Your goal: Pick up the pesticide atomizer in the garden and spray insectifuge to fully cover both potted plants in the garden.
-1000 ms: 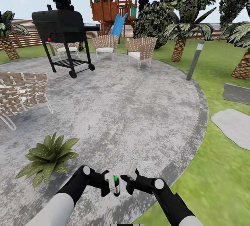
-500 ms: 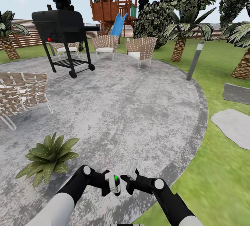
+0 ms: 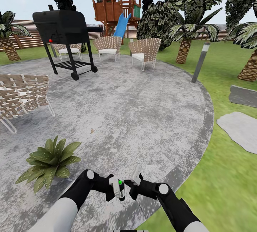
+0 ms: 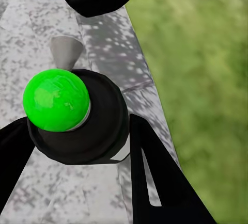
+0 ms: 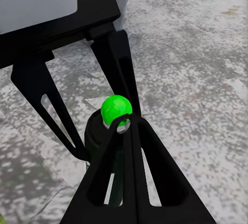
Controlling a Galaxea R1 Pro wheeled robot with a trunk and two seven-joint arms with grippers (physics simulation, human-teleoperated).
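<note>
The pesticide atomizer [image 3: 121, 190] is a dark bottle topped by a green ball [image 4: 56, 100], and my left gripper [image 3: 119, 191] is shut on it low over the stone patio. The black fingers [image 4: 155, 177] flank the bottle's body [image 4: 98, 131]. In the right wrist view the atomizer [image 5: 101, 131] stands between the left gripper's fingers [image 5: 116, 64]. My right gripper [image 5: 124, 123] is shut, its tips just in front of the bottle's neck, and it sits close beside the left one [image 3: 130, 188]. One potted plant [image 3: 50, 159] sits on the patio to the left of the left arm; its leaves and grey pot [image 5: 120, 7] also show beyond the atomizer.
The round grey patio [image 3: 135, 111] meets lawn [image 3: 221, 182] close on the right. A black grill [image 3: 64, 29] stands far left, wicker chairs at the left [image 3: 21, 94] and back [image 3: 144, 52]. A lamp post [image 3: 200, 62] and stepping stones [image 3: 239, 127] lie to the right.
The left gripper with the atomizer has shifted very slightly toward the right gripper. The rest is unchanged.
</note>
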